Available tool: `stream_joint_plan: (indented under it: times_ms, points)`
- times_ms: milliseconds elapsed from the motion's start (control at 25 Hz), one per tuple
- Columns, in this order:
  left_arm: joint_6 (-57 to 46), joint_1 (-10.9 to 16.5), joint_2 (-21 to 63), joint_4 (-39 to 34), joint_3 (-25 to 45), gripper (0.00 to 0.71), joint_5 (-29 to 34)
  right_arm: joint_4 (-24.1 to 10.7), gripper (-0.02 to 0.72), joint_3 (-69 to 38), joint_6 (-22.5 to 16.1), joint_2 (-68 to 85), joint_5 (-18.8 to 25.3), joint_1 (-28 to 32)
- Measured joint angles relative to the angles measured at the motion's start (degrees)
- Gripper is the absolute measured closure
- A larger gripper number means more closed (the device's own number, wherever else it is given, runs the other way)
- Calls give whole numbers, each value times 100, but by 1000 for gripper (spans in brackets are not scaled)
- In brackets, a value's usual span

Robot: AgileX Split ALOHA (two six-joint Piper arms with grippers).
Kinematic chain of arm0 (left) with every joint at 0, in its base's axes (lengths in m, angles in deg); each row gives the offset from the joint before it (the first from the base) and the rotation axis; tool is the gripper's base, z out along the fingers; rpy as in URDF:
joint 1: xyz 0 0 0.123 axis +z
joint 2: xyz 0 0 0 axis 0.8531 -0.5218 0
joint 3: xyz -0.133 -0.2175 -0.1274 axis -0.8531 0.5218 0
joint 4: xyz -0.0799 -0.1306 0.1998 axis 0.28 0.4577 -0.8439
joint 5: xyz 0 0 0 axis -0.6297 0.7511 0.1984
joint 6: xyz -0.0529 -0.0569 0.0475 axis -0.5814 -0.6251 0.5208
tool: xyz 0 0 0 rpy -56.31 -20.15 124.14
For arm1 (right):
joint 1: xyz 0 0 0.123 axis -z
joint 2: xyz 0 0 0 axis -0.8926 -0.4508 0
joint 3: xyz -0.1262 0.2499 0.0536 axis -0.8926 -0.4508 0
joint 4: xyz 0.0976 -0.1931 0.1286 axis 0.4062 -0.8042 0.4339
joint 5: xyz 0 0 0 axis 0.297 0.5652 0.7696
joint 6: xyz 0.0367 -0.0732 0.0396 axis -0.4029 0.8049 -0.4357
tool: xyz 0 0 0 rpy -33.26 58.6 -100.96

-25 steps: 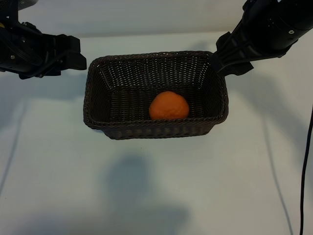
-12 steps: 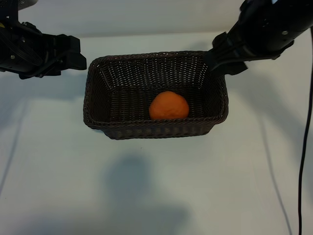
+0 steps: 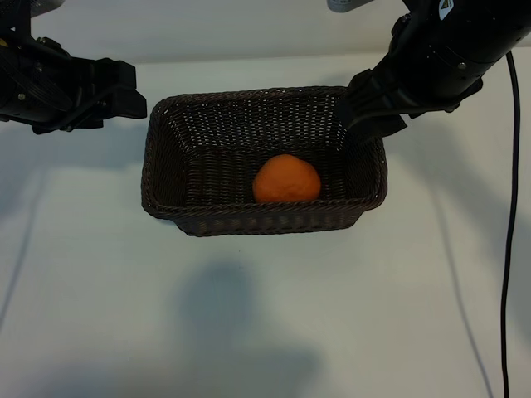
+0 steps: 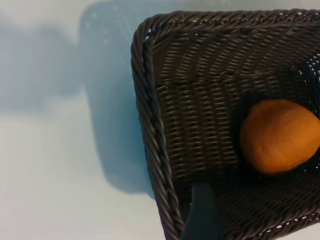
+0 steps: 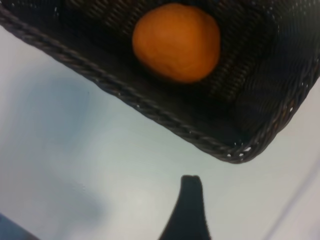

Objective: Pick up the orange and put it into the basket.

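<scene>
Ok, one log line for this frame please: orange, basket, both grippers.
orange: inside basket, untouched | left gripper: open, outside basket's left end | right gripper: open, empty, over basket's far right corner

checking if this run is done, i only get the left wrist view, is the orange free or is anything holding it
Observer: Nothing holds it. In the exterior view the orange lies alone on the floor of the basket, by its near wall.
Operator: where's the right gripper then
Observer: The right gripper hangs over the basket's far right corner, clear of the orange, and it is open.
Operator: and my own gripper
Observer: The left gripper sits just outside the basket's far left corner, open and holding nothing.
Operator: anything else on the table
Observer: No, only a black cable hanging above the right side of the white table.
</scene>
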Motion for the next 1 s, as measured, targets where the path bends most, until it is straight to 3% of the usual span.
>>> stream_joint_plan:
  times_ms: [560,1000]
  points:
    - [0,0,0,0,0,121,0,0,105,0,29,0,43,0]
    - [0,0,0,0,0,121,0,7,152,0,32,0,-3,0]
